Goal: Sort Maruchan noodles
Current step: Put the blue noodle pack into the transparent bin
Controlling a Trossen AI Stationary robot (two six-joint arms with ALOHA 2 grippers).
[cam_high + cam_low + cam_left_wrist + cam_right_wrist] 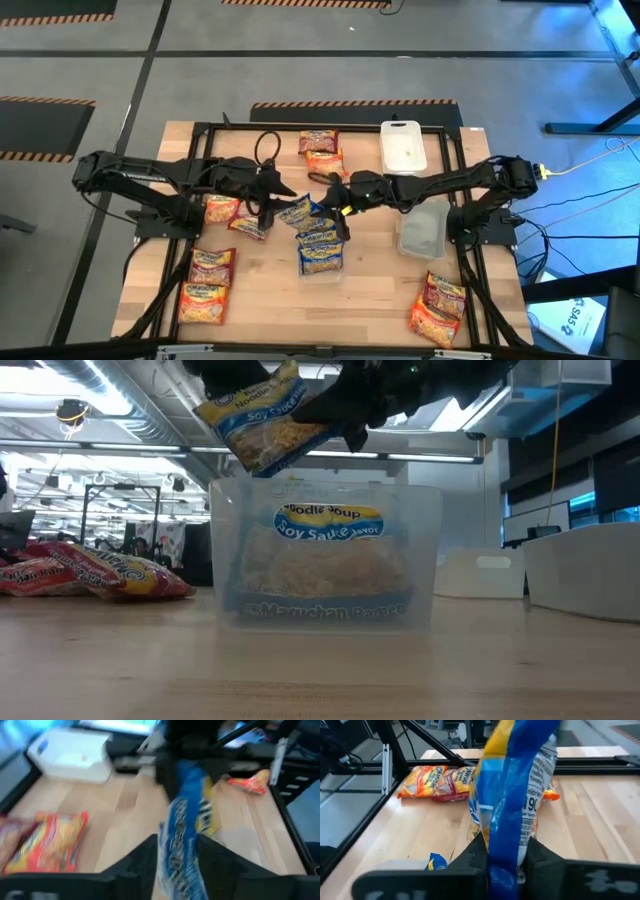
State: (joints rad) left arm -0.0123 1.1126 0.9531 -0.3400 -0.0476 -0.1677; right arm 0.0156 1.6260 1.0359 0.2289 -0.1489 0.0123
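Note:
A blue-and-yellow noodle packet hangs in the air between both grippers, above a clear container that holds more blue packets. My left gripper comes at the packet from the table's left and is opening around it. My right gripper comes from the right and is shut on the same packet. In the low view the packet is tilted above the container's rim, with the dark fingers beside it. My left gripper loosens its hold on the blue packet's edge between its two fingers, coming from the table's left; the packet is lifted clear. My right gripper pinches the packet's opposite edge between its two fingers, from the table's right; the packet stands on edge.
Orange packets lie near the table's near left corner and dark red ones under the left arm. More packets lie at the far middle and near right. A white open bin and an empty clear container sit on the right.

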